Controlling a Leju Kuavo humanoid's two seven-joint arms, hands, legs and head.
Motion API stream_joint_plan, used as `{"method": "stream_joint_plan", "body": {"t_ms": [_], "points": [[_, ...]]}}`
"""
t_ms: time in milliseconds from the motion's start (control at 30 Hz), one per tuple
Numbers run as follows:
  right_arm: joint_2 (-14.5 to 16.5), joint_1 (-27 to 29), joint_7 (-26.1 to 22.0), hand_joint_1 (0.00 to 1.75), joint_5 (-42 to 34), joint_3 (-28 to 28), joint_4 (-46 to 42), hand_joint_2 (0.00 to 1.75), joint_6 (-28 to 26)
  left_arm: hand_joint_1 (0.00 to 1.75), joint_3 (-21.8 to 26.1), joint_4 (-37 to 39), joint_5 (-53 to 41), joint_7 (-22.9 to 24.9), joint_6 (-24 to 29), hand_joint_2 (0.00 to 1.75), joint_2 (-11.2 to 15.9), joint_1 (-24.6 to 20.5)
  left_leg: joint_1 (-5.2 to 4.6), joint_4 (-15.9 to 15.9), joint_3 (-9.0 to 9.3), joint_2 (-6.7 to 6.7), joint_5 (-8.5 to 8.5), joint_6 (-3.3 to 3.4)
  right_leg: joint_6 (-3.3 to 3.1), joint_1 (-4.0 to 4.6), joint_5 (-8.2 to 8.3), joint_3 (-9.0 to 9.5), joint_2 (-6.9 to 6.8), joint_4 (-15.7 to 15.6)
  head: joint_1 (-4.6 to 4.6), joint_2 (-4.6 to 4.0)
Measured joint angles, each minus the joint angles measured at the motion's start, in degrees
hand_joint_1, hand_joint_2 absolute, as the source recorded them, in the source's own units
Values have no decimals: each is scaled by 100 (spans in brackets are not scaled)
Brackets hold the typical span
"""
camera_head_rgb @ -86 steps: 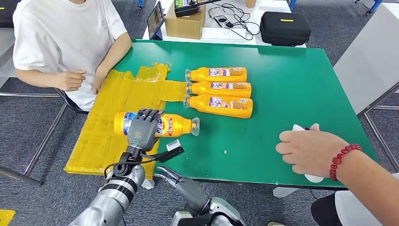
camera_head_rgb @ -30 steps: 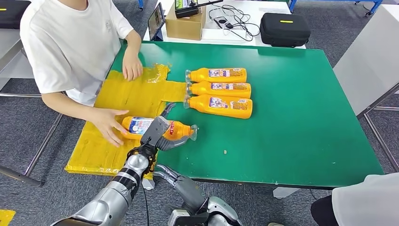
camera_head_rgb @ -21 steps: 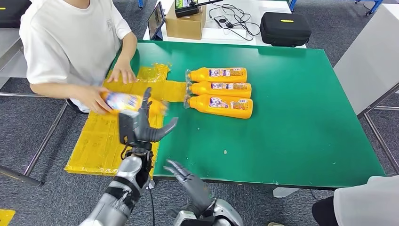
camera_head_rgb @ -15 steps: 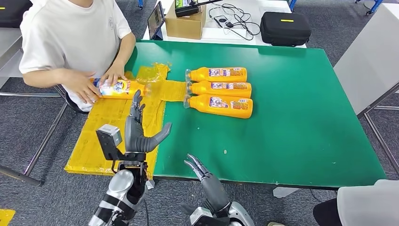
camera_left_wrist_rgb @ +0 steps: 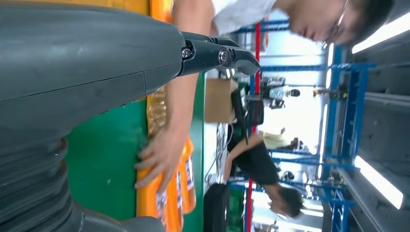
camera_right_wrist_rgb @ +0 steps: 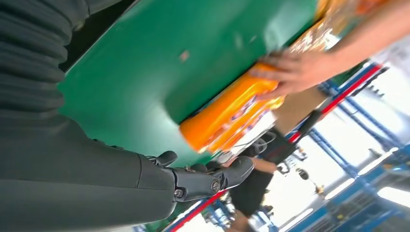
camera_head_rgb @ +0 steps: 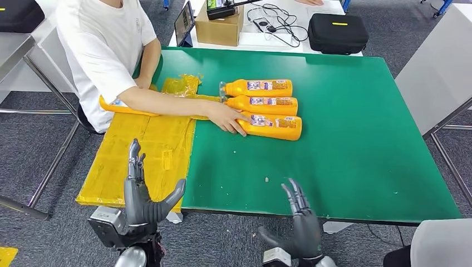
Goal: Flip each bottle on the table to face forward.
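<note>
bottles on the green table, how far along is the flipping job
Three orange bottles lie in a row, labels up. A person's hand rests on the nearest bottle. The left hand and right hand are both empty, near the table edge; nothing is being flipped.

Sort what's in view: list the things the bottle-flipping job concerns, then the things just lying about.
Job:
- three orange plastic bottles lying in a row on the green table
- person's hand resting on the nearest bottle
- left hand and right hand, both holding nothing

Lying about:
- yellow plastic sheet
- cardboard box
- black zip case
- tangled cables
</note>
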Motion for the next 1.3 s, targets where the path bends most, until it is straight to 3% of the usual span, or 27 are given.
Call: {"method": "stream_joint_plan", "body": {"t_ms": [200,367,600,1300], "points": [[243,-376,51,0,408,-282,40,175,742,0,110,-27,-50,-233,118,175,-62,153,6,0,12,12,8,-6,-13,7,12,0,7,2,-2,0],[442,-686,354,0,848,-182,205,175,821,0,231,38,79,-320,-127,175,-172,142,10,0,13,5,17,-8,-17,9,13,5,6,5,-2,0],[433,-769,914,0,1347,-145,383,175,944,0,254,318,334,-458,-16,175,-186,75,4,0,8,6,15,-6,-16,4,12,2,6,4,0,0],[315,-684,822,0,1228,-149,680,175,26,0,-315,992,-29,-495,567,175,-121,-213,4,0,8,4,14,-5,-15,4,13,1,5,2,-1,0]]}}
